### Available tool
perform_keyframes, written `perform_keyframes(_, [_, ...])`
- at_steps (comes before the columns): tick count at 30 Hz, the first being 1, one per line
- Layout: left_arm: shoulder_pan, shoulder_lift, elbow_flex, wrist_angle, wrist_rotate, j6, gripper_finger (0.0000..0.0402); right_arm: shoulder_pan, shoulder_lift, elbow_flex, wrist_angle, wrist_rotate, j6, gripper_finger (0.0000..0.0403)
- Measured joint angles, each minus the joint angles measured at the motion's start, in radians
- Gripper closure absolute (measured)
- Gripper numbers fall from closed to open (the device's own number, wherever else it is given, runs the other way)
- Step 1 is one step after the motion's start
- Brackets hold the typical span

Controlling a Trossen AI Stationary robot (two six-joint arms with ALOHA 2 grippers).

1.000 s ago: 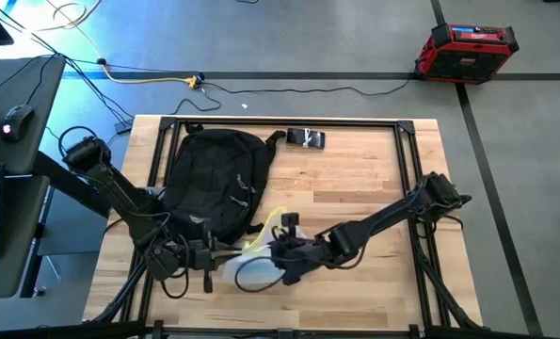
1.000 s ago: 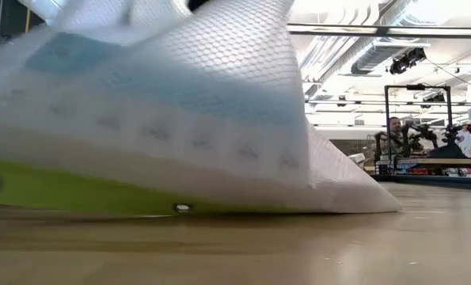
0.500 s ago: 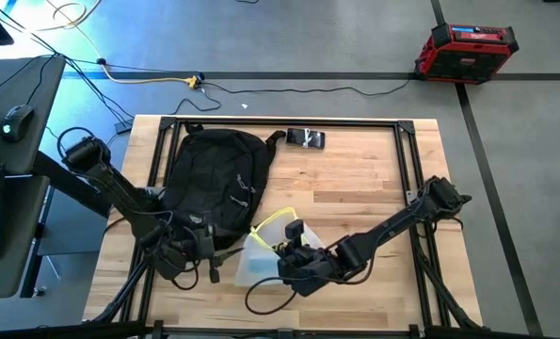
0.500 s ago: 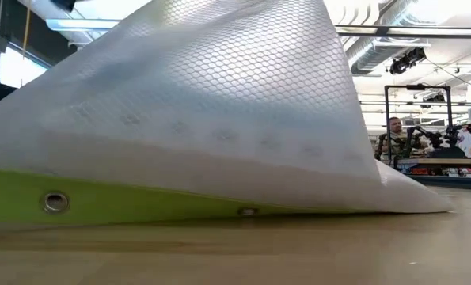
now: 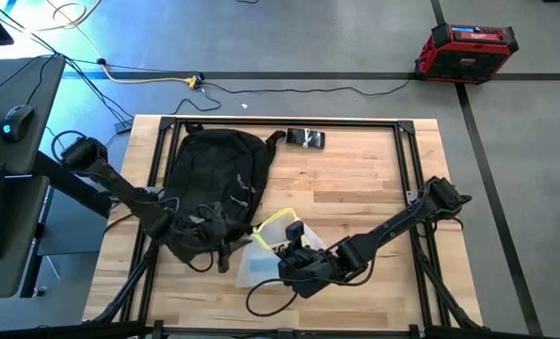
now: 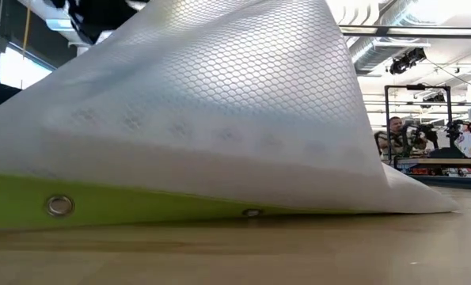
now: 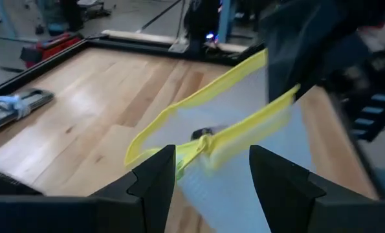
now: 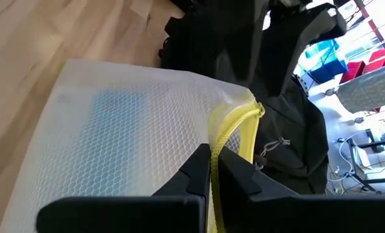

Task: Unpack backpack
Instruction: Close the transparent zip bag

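Between the two hands, a translucent mesh pouch (image 5: 261, 252) with a yellow zip edge is being held up with its lower edge on the wooden worktop (image 5: 355, 179). The right hand (image 8: 210, 169) is clenching that yellow edge between its closed fingers, with the backpack (image 5: 216, 184) lying just beyond it. The left hand (image 7: 208, 169) is standing released, its fingers spread, with the pouch's yellow edge just ahead of them and the backpack's lower end beside it; in the high view this hand (image 5: 221, 229) is sitting at the backpack's near end. A small dark device (image 5: 306, 138) is resting on the worktop well beyond both hands, past the backpack's top. A red case (image 5: 466, 50) is sitting on the floor off the worktop's far right corner. Across the low view the pouch (image 6: 188, 127) is filling nearly the whole frame and hiding the right hand and the backpack, with part of the left hand showing above it; a person (image 6: 393, 134) is showing far behind it. What the pouch is holding is hard to make out.
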Motion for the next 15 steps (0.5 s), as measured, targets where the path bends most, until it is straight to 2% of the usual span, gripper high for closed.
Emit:
perform_keyframes(4, [0.013, -0.022, 0.0, -0.014, 0.026, -0.043, 0.0224, 0.0, 0.0, 0.0, 0.0, -0.001, -0.004, 0.0403])
perform_keyframes(12, [0.123, -0.029, 0.0, -0.03, 0.215, -0.262, 0.0224, 0.0, 0.0, 0.0, 0.0, -0.015, 0.002, 0.0403])
perform_keyframes(15, [0.155, -0.029, 0.0, -0.031, 0.287, -0.297, 0.0224, 0.0, 0.0, 0.0, 0.0, -0.017, 0.002, 0.0403])
